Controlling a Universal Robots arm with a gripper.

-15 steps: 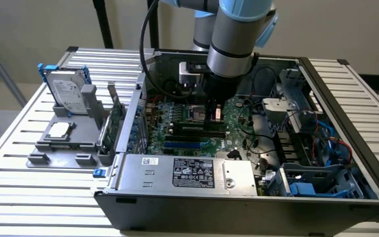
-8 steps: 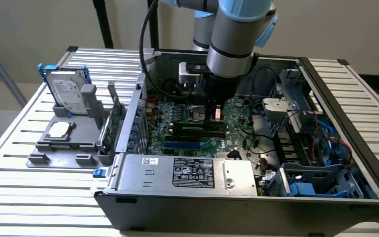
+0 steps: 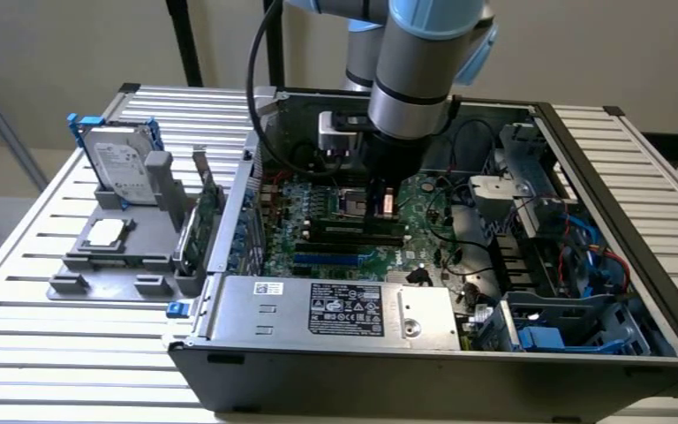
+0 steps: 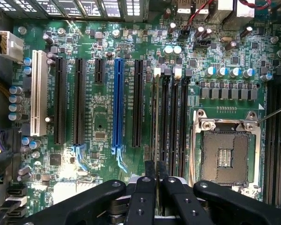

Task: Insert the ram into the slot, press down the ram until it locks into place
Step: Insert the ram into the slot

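Two fingers of the gripper [image 4: 156, 165] stand almost together, and we see them pinch the ram [image 4: 155, 117] by its thin upper edge. The ram stands on edge at the outermost of the black memory slots [image 4: 174, 117] on the motherboard [image 4: 98, 122], inside the open computer case [image 3: 621, 177]. We cannot tell if it is locked.

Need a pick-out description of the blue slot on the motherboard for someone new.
Look inside the open dark metal computer case to the green motherboard. Its long parallel slots include one white slot, several black slots and the long blue expansion slot: the only blue one, with a black slot on each side.
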